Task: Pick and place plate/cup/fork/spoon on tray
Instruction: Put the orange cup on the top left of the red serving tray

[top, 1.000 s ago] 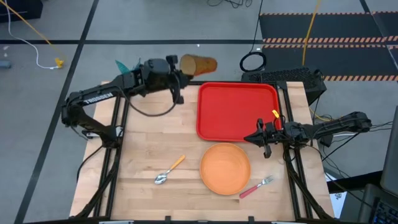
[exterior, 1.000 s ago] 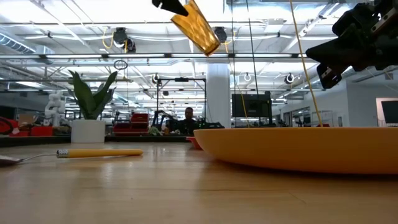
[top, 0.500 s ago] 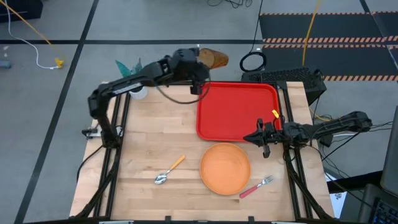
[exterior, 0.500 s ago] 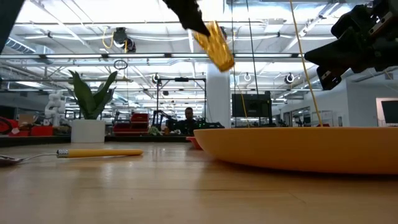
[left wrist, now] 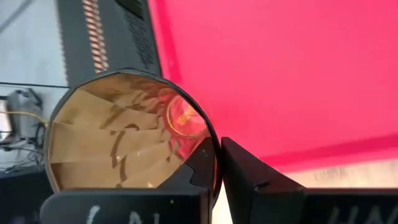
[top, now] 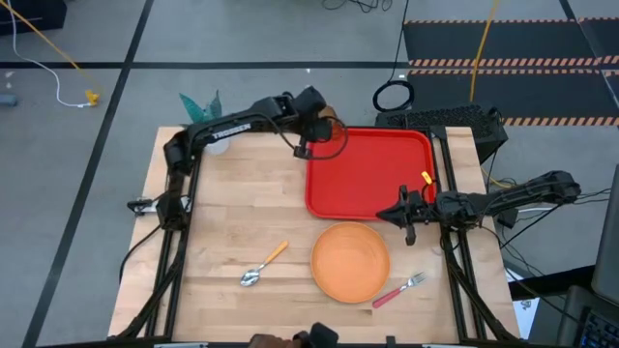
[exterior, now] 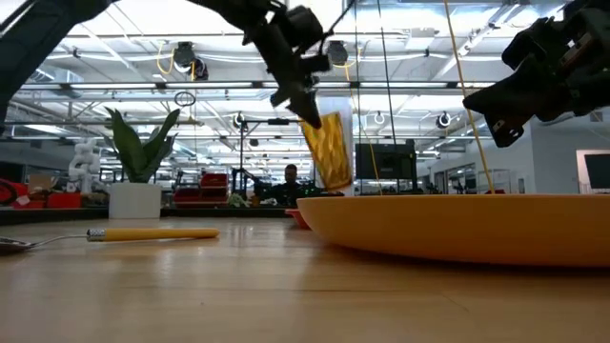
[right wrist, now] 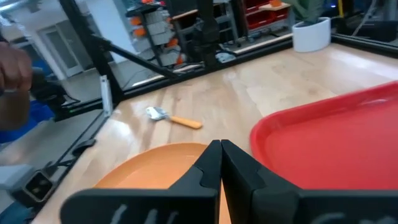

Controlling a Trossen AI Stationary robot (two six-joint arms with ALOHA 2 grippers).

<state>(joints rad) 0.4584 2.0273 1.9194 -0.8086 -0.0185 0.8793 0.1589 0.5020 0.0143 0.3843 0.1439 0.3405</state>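
Observation:
My left gripper (top: 317, 124) is shut on the amber cup (exterior: 329, 148) and holds it in the air over the far left corner of the red tray (top: 372, 188). The orange plate (top: 350, 261) lies on the table near the tray's near edge. The orange-handled spoon (top: 263, 264) lies to the plate's left. The red-handled fork (top: 398, 288) lies to its right. My right gripper (top: 404, 215) is shut and empty, above the table at the tray's near right corner. My left gripper holds the cup by its wall at the rim (left wrist: 211, 140), with one finger (left wrist: 194, 174) inside the mouth and the other (left wrist: 249, 177) outside. The fingers come from above, slanting down. The cup hangs below them, nearly upright with its mouth up, clear of the tray.
A white pot with a teal plant (top: 208, 106) stands at the table's far left corner, beside the left arm. A dark box (top: 445, 121) sits past the tray's far right corner. Bare wood lies to the tray's left.
My left gripper has carried the cup from beyond the table's far edge toward the right and near edges and down, to above the tray's far left corner. The cup has turned from steeply slanted to nearly upright. My right gripper has kept still.

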